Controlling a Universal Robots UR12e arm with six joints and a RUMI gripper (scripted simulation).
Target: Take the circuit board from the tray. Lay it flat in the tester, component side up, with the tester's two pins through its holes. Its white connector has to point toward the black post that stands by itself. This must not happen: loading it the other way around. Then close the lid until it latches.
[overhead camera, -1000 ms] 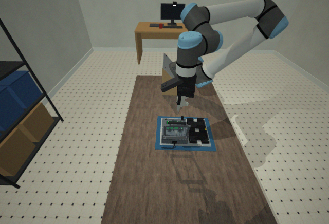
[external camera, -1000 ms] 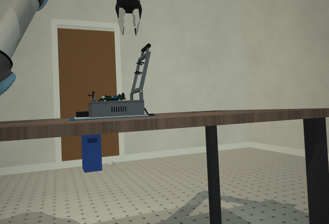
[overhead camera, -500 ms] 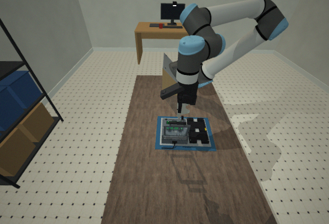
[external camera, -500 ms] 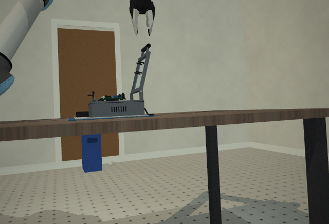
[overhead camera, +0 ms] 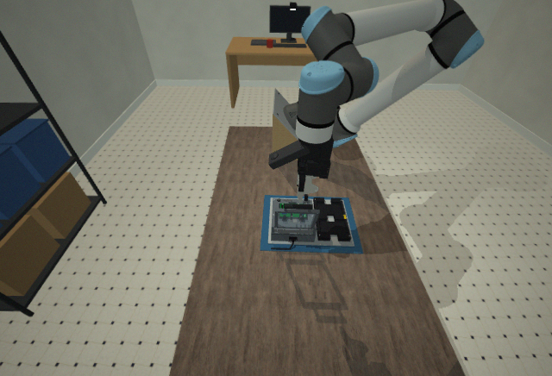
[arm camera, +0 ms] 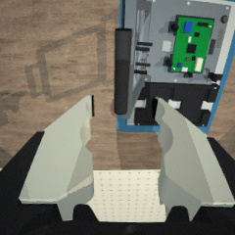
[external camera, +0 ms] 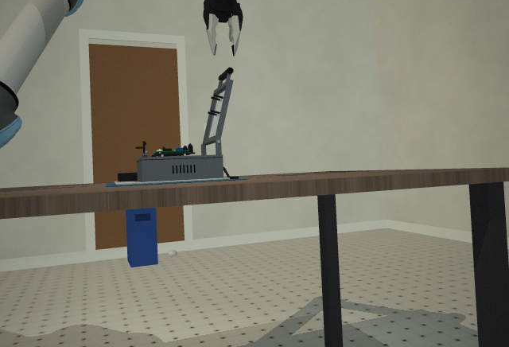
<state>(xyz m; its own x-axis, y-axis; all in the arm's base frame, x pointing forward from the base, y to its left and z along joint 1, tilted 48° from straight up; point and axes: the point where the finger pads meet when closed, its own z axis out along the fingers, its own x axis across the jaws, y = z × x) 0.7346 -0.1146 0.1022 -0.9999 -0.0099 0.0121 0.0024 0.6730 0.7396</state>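
Observation:
The green circuit board [arm camera: 192, 45] [external camera: 172, 152] lies flat on top of the grey tester [external camera: 180, 168] [arm camera: 162, 29], component side up. The tester's lid [external camera: 215, 108] [overhead camera: 294, 222] [arm camera: 121, 69] stands open, nearly upright, with its black handle bar [external camera: 225, 72] at the top. My gripper [external camera: 223, 52] [arm camera: 122, 98] [overhead camera: 306, 196] hangs a little above that handle, fingers apart and pointing down, with nothing between them. The black tray [overhead camera: 330, 224] [arm camera: 176, 103] sits beside the tester with no board in it. A lone black post [external camera: 143, 146] stands at the tester's far end from the lid.
Tester and tray rest on a blue mat [overhead camera: 267, 247] [arm camera: 215, 113] on the long wooden table [overhead camera: 249, 310] [external camera: 287, 185]. A cardboard box [overhead camera: 280, 135] stands behind the arm. A shelf with bins [overhead camera: 27, 176] is at the left, and a desk [overhead camera: 263, 53] is at the back.

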